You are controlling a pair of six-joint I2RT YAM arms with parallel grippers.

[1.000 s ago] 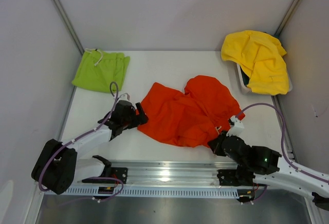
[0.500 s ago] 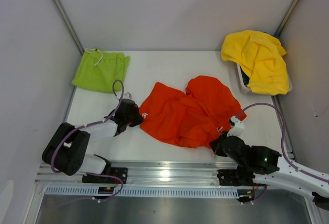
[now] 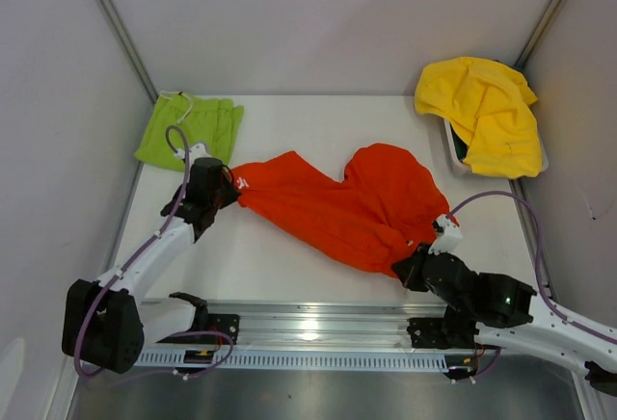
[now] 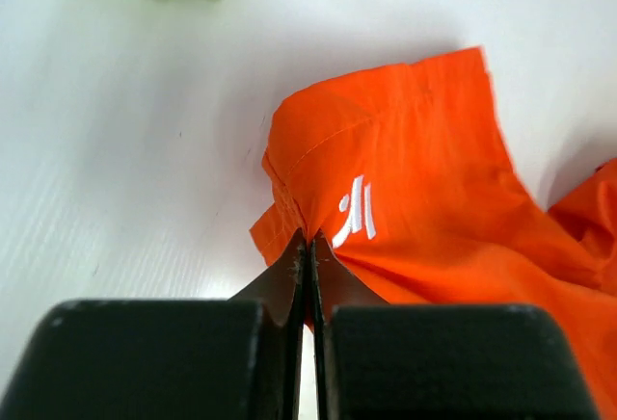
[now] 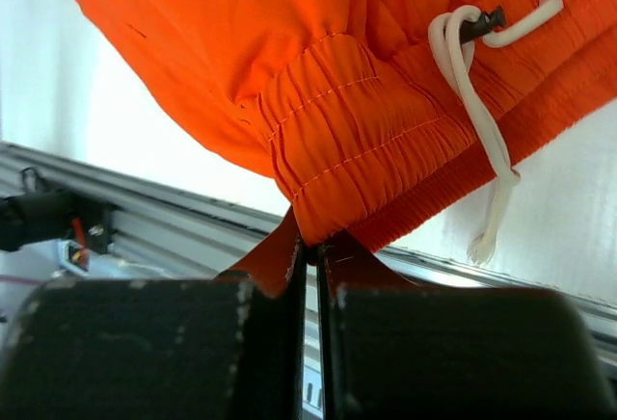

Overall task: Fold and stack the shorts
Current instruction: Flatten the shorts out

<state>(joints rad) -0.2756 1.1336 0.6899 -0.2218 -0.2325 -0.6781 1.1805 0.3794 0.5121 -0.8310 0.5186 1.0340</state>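
Orange-red shorts [image 3: 342, 206] stretch lengthwise, far-left hem to near-right waistband.

Top view: from high behind the near edge, we are looking down on the whole table [image 3: 280, 266]. Wrist views: we are looking forward, very close, along the left hand [image 4: 307, 239] and the right hand [image 5: 310, 242]. All three views are sharing the orange-red shorts [image 3: 337, 210], each wrist showing one edge.

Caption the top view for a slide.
The left gripper and right gripper each pinch an end of the orange shorts, spread between them; green shorts lie at the far left.
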